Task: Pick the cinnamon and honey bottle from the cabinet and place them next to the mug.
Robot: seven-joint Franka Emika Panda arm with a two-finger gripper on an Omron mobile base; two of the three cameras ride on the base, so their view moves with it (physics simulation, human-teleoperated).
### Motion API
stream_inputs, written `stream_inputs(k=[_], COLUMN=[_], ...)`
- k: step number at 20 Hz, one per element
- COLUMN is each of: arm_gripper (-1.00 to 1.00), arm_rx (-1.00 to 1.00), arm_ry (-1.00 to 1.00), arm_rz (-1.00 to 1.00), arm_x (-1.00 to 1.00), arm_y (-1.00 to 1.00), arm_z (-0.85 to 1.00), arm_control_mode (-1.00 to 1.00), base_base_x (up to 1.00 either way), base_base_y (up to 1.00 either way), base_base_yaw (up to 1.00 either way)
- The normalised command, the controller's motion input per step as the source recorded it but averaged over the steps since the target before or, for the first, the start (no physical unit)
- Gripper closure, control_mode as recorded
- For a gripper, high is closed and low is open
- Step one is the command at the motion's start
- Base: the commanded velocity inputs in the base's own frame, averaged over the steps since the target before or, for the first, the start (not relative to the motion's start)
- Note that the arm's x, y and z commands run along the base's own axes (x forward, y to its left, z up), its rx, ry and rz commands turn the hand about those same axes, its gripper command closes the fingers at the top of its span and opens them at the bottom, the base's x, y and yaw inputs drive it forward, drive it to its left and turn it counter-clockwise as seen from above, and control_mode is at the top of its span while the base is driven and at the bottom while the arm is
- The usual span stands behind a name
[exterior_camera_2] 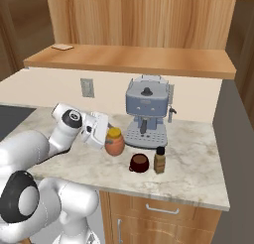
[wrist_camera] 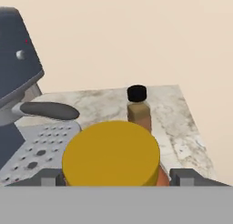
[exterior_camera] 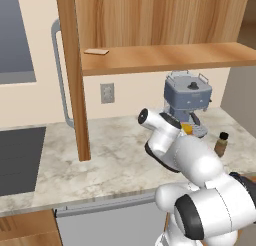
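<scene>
Honey bottle [exterior_camera_2: 114, 142] at frame centre-left in right base view, standing upright on marble counter [exterior_camera_2: 198, 163], yellow lid up. Gripper [wrist_camera: 116, 176] straddles it: 2 fingertips [wrist_camera: 185, 175] at bottom of hand view, 1 each side of yellow lid, spread wide; whether they touch jar cannot tell. Mug [exterior_camera_2: 139, 163] just right of bottle, lower centre. Cinnamon [exterior_camera_2: 159, 160] upright just beside mug on its right. Coffee machine [exterior_camera_2: 147, 111] behind all 3, centre frame. Cabinet [exterior_camera_2: 134, 57] shelf spans upper frame, small flat tan item [exterior_camera_2: 62, 47] at upper left.
</scene>
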Motion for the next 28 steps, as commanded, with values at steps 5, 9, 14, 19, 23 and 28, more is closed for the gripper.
stream_inputs(k=[5,9,14,19,23,28], arm_gripper=[1.00,1.00,1.00,1.00,1.00,1.00], arm_rx=[0.00,0.00,0.00,0.00,0.00,0.00], arm_ry=[0.00,0.00,0.00,0.00,0.00,0.00], arm_rz=[-0.03,0.00,0.00,0.00,0.00,0.00], arm_x=[0.00,0.00,0.00,0.00,0.10,0.34], arm_y=[-0.11,0.00,0.00,0.00,0.00,0.00], arm_z=[-0.38,-0.38,-0.38,-0.32,-0.14,0.00], arm_control_mode=[-1.00,-1.00,-1.00,-1.00,-1.00,-1.00], base_base_x=[0.00,0.00,0.00,0.00,0.00,0.00], base_base_y=[0.00,0.00,0.00,0.00,0.00,0.00], base_base_yaw=[0.00,0.00,0.00,0.00,0.00,0.00])
